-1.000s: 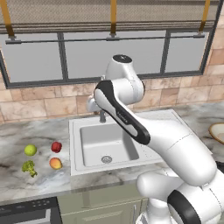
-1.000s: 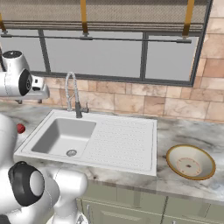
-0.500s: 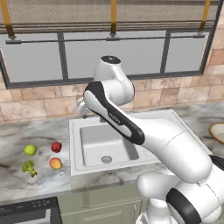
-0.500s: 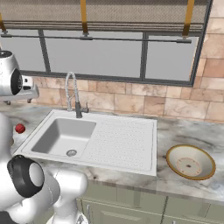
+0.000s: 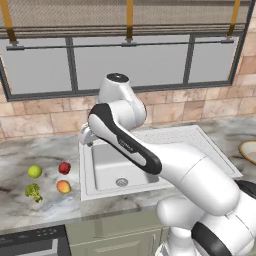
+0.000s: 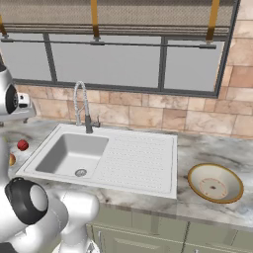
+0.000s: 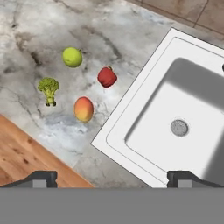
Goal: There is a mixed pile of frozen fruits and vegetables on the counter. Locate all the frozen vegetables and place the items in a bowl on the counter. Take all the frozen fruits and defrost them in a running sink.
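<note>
Beside the sink (image 7: pixel 175 127) on the counter (image 7: pixel 109 35): broccoli (image 7: pixel 48 89), yellow-green fruit (image 7: pixel 72 57), red piece (image 7: pixel 106 77), orange fruit (image 7: pixel 83 109)

The arm (image 5: pixel 125 140) has swung further left across the sink (image 5: pixel 115 165): its upper joint, formerly above the faucet area, now stands over the basin's left rear corner. In the right base view, the arm has receded to the left frame edge.

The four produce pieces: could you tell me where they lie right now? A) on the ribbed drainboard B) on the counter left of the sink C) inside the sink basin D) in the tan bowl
B: the broccoli, red piece, yellow-green fruit and orange fruit all sit on the marble counter, left of the sink.
</note>
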